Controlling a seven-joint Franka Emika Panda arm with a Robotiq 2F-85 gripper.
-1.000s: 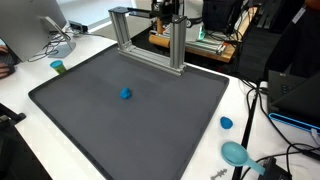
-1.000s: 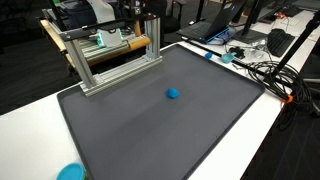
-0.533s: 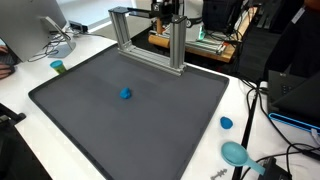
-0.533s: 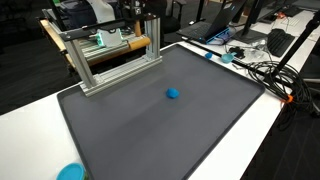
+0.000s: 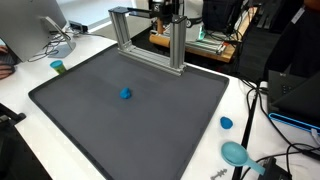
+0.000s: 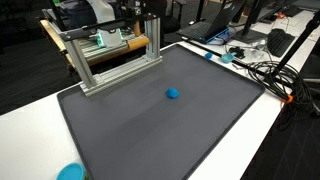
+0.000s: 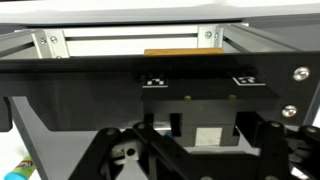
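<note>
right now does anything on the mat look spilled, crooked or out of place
Nothing spilled or damaged. A small blue object lies alone on the dark mat, the aluminium frame stands upright at its edge, and a blue cap sits off it.

No legible text anywhere — only tiny marks [image 7: 152,80] on the black bar [image 7: 90,95], unreadable.

Even, soft overhead light (no hard shadows); exterior views sharp, wrist view bright and slightly blurred.
</note>
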